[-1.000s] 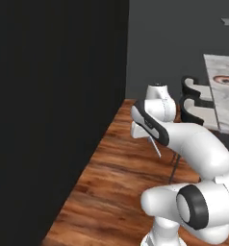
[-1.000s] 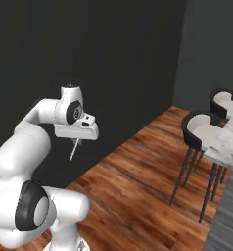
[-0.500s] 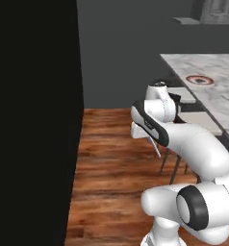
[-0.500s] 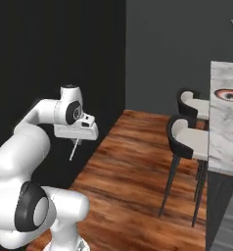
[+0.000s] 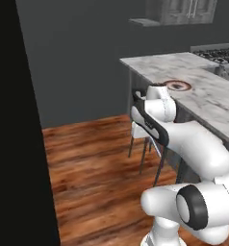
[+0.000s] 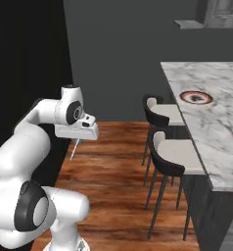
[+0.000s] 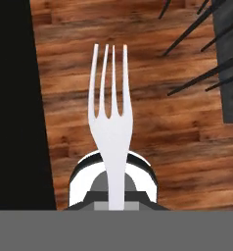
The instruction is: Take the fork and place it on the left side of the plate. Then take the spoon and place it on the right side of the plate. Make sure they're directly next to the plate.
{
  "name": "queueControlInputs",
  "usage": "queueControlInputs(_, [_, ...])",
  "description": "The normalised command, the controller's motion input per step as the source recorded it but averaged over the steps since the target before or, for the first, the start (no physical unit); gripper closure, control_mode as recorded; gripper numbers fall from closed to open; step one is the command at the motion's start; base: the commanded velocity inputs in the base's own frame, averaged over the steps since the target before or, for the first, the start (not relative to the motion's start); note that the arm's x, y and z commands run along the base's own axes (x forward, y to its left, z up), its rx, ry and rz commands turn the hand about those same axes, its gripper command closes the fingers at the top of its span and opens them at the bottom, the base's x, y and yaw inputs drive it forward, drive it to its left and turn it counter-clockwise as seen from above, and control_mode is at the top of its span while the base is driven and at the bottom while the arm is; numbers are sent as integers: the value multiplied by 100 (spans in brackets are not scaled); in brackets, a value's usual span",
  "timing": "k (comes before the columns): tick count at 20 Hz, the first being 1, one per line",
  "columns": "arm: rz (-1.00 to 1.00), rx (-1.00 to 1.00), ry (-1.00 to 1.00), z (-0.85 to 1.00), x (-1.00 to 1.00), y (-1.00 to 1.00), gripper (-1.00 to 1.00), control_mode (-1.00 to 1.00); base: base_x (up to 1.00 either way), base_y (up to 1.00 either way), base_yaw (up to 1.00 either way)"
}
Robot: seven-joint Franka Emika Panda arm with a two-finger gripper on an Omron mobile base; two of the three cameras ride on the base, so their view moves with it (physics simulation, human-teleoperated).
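Fork [image 7: 110,132] clamped in closed gripper [image 6: 77,140], prongs jutting out beyond the fingers, carried over the wood floor [image 6: 113,181] left of the stools [image 6: 163,147]. Plate [image 6: 196,97] far off right on the counter [image 6: 221,132].

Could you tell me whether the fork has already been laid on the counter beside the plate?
No, the gripper holds the fork over the wooden floor, apart from the plate on the counter.

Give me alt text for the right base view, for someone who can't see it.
The white robot arm carries a fork hanging from its shut hand above a wooden floor. To the right, two dark stools stand at a marble counter with a red-rimmed plate on it.
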Motion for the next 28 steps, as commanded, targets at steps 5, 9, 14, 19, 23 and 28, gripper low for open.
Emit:
queueControlInputs(5, [0,0,0,0,0,0,100,100,100,78,-52])
queueControlInputs(9, [0,0,0,0,0,0,100,100,100,88,-55])
queueControlInputs(14, [0,0,0,0,0,0,100,100,100,95,-53])
queueControlInputs(19, [0,0,0,0,0,0,100,100,100,93,-54])
queueControlInputs(23, [0,0,0,0,0,0,100,100,99,99,-54])
queueControlInputs(28, [0,0,0,0,0,0,100,100,93,100,-57])
